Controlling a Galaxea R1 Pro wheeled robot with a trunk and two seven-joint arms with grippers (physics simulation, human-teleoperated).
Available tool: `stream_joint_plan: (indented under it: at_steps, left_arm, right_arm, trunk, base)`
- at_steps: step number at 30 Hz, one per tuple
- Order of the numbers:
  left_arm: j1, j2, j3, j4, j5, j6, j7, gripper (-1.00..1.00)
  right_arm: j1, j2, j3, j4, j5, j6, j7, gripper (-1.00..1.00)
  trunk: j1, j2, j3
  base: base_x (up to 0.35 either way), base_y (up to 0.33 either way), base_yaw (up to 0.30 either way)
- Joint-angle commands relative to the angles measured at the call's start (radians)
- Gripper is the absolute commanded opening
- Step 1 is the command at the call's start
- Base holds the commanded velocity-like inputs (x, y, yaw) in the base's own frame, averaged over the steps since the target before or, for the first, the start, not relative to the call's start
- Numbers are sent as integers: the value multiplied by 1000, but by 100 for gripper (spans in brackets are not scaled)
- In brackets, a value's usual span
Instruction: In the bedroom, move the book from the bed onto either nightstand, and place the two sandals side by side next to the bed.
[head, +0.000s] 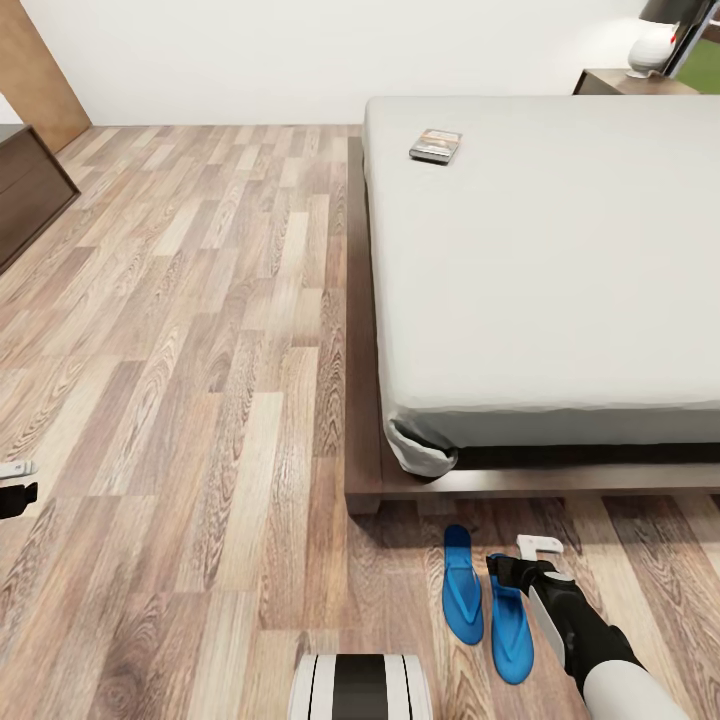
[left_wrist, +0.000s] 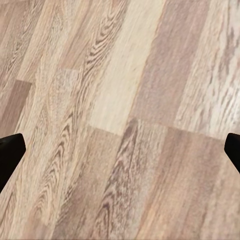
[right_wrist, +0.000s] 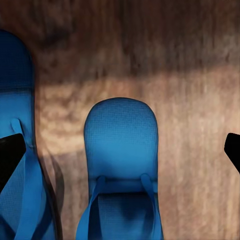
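1. Right arm (head: 600, 650) reaches forward and down from the lower right of the head view, black forearm, white upper section.
2. Right gripper (head: 522, 562) points downward, fingers (right_wrist: 10, 155) spread wide.
3. Left gripper (head: 14, 488) sits at the left edge, fingers (left_wrist: 10, 150) parted.

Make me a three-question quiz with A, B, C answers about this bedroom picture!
1. Where is the small dark paperback book?
A. on the off-white mattress of the bed
B. on the floor
C. in a drawer

2. How many bright blue flip-flop sandals are there?
A. one
B. two
C. four

3. How do the right gripper's fingers stand?
A. shut on a sandal
B. shut on the book
C. open above a sandal

Answers: 1 A, the book lies on the mattress; 2 B, a pair lies side by side on the wood-plank floor; 3 C, the right wrist view shows both fingertips spread wide, nothing between them.
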Motion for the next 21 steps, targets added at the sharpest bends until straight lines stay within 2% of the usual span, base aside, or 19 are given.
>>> stream_joint_plan:
  at_steps: [1, 12, 21]
  left_arm:
    - [0, 0, -1, -1, 11, 5, 6, 100]
    - [-1, 0, -1, -1, 11, 5, 7, 100]
    - [-1, 0, -1, -1, 11, 5, 8, 100]
  right_arm:
    - [0, 0, -3, -2, 7, 6, 3, 100]
    - [0, 0, -1, -3, 6, 2, 6, 100]
    - [0, 0, -1, -2, 6, -38, 6, 100]
  trunk:
    - [0, 0, -1]
    - [0, 0, -1]
    - [0, 0, -1]
  base:
    - [0, 0, 0]
    - [0, 0, 0]
    - [0, 0, 0]
